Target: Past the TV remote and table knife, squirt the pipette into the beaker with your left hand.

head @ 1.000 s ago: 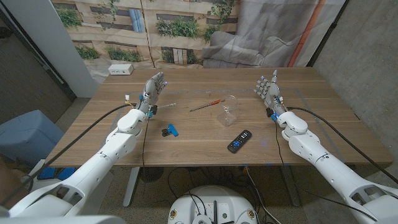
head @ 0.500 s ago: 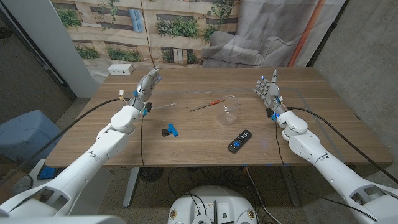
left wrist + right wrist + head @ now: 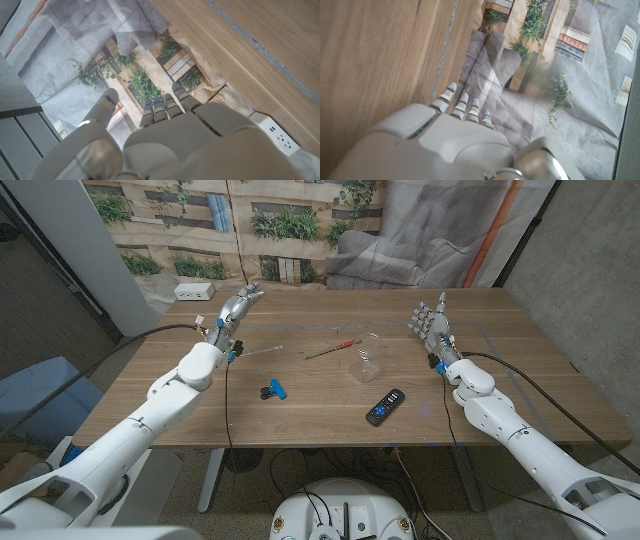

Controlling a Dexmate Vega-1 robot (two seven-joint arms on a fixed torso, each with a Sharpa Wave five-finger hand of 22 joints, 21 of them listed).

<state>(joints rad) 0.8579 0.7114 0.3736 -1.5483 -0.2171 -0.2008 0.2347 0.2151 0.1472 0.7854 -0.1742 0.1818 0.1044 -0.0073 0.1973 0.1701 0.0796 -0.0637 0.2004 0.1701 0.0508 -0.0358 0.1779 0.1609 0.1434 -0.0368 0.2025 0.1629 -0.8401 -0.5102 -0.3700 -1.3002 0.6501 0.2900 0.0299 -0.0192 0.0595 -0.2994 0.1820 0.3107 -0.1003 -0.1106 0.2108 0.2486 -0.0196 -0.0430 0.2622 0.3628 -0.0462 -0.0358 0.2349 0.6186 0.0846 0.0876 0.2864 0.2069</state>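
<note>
The pipette (image 3: 263,353), thin and pale, lies on the wooden table (image 3: 310,415) left of centre. A clear beaker (image 3: 368,358) stands near the middle. Between them lies a slim knife-like tool with a red handle (image 3: 330,349). The black TV remote (image 3: 385,406) lies nearer me than the beaker. My left hand (image 3: 237,308) is raised over the far-left part of the table, fingers apart and empty, beyond the pipette and not touching it; its palm side shows in the left wrist view (image 3: 165,140). My right hand (image 3: 430,323) stands open to the beaker's right, fingers up (image 3: 450,135).
A small blue and black object (image 3: 273,389) lies on the table nearer me than the pipette. A white power strip (image 3: 194,292) sits at the far-left corner (image 3: 272,132). A printed backdrop hangs behind the table's far edge.
My left hand has risen a little and turned. The right hand and the things on the table have not moved.
</note>
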